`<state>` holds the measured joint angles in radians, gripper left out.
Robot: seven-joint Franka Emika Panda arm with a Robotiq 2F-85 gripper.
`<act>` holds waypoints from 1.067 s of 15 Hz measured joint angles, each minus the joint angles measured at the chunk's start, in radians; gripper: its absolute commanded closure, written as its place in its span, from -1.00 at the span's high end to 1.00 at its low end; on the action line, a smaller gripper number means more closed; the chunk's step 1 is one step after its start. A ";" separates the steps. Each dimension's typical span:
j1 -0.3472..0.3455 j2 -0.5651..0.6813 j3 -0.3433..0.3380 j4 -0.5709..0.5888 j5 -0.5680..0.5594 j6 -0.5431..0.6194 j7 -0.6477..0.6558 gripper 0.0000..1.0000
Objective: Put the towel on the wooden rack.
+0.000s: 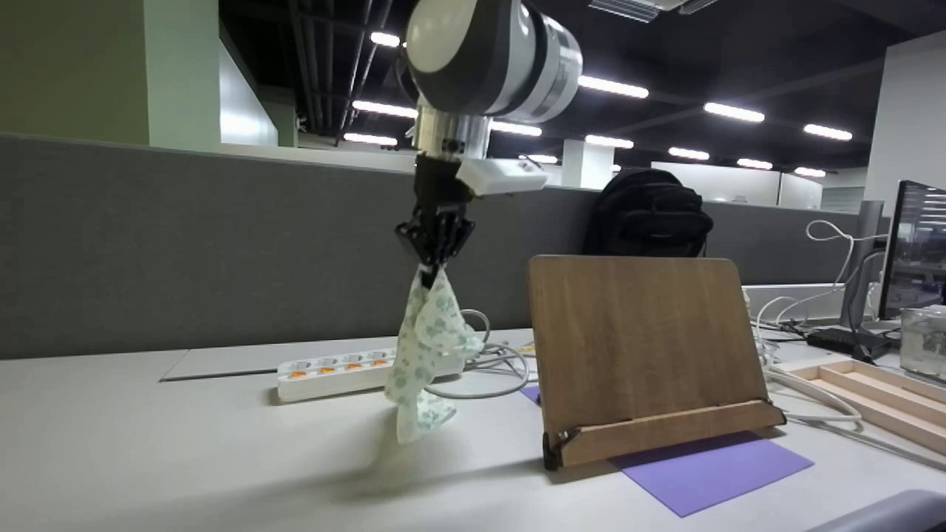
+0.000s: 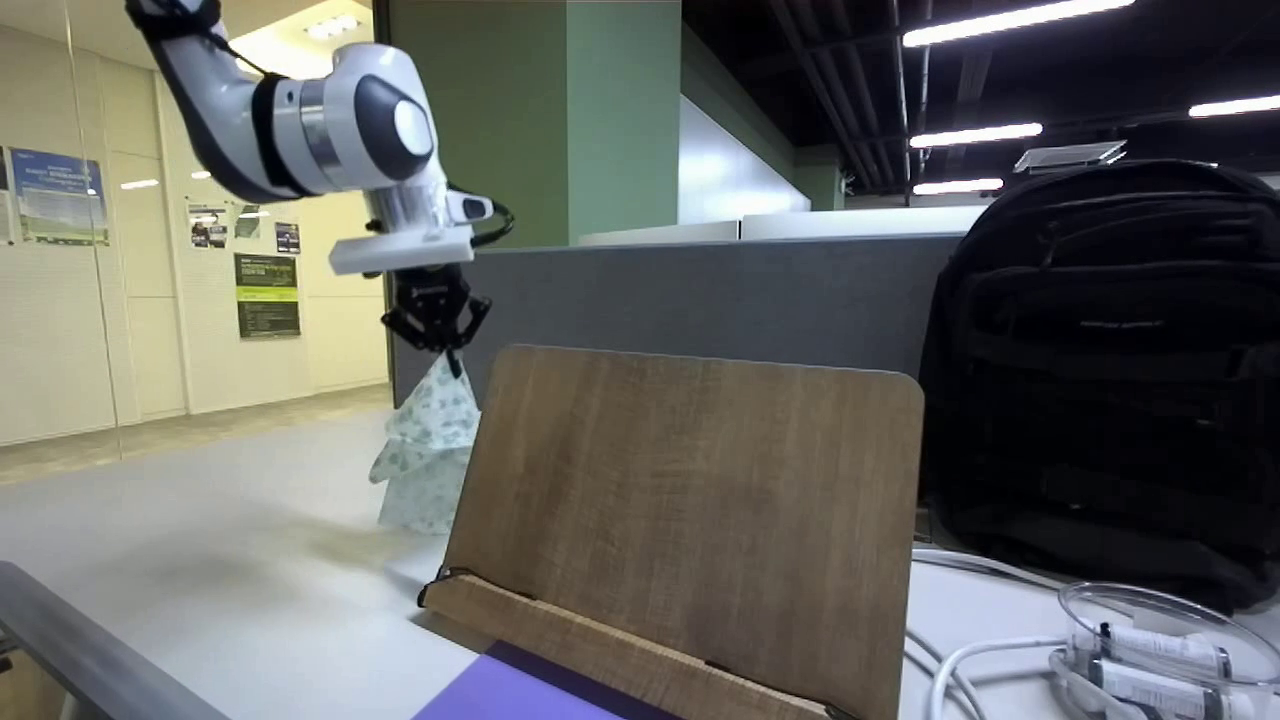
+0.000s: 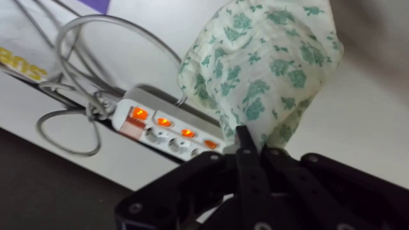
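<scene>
The towel is a thin whitish cloth with green flower print. It hangs folded and loose from my gripper in both exterior views, as the towel (image 1: 437,325) and the same towel (image 2: 432,425) show. My gripper (image 1: 430,275) is shut on its top end and holds it above the white table. In the wrist view the towel (image 3: 262,70) spreads out beyond the closed fingertips (image 3: 255,143). The wooden rack (image 1: 643,340) is a tilted brown board with a front ledge. The gripper and towel are beside the rack, apart from it. In an exterior view the rack (image 2: 690,510) hides the towel's edge.
A white power strip (image 1: 336,375) with grey cables (image 1: 510,369) lies behind the towel. A purple sheet (image 1: 713,473) lies under the rack. A grey partition (image 1: 222,251) and black backpack (image 1: 650,214) stand behind. A wooden tray (image 1: 879,395) and monitor (image 1: 916,251) are beyond the rack.
</scene>
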<state>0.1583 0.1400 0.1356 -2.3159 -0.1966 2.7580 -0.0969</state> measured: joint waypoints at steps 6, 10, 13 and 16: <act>-0.096 -0.177 -0.085 0.135 -0.025 -0.178 0.000 -0.99; -0.124 -0.228 -0.100 0.163 -0.021 -0.256 -0.005 -0.99; -0.122 -0.222 -0.098 0.160 -0.021 -0.257 -0.005 -0.99; -0.123 -0.224 -0.099 0.147 -0.021 -0.257 -0.006 -0.99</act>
<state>0.0350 -0.0839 0.0369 -2.1688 -0.2175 2.5008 -0.1029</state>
